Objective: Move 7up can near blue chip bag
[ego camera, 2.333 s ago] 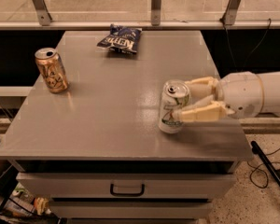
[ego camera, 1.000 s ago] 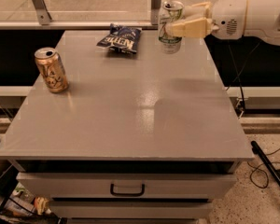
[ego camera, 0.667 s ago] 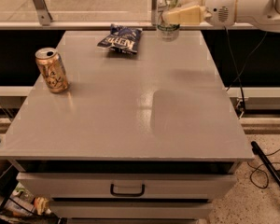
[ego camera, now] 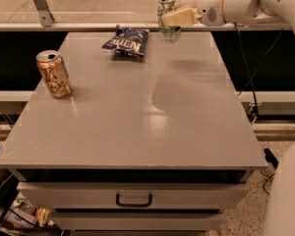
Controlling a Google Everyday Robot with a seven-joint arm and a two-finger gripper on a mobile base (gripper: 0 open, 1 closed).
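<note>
The 7up can, white-silver with a green band at its base, is held upright at the far edge of the grey table, just right of the blue chip bag. My gripper reaches in from the right and is shut on the can's side. The can's base is well above the tabletop. The navy bag with white lettering lies flat at the table's far middle, a small gap left of the can.
A gold-orange can stands upright at the table's left side. A drawer with a dark handle is below the front edge. A metal rail and window ledge run behind the table. Cables hang at the right.
My gripper carried the 7up can from the table's front right up to the far edge, then shifted it left toward the chip bag and lowered it slightly.
</note>
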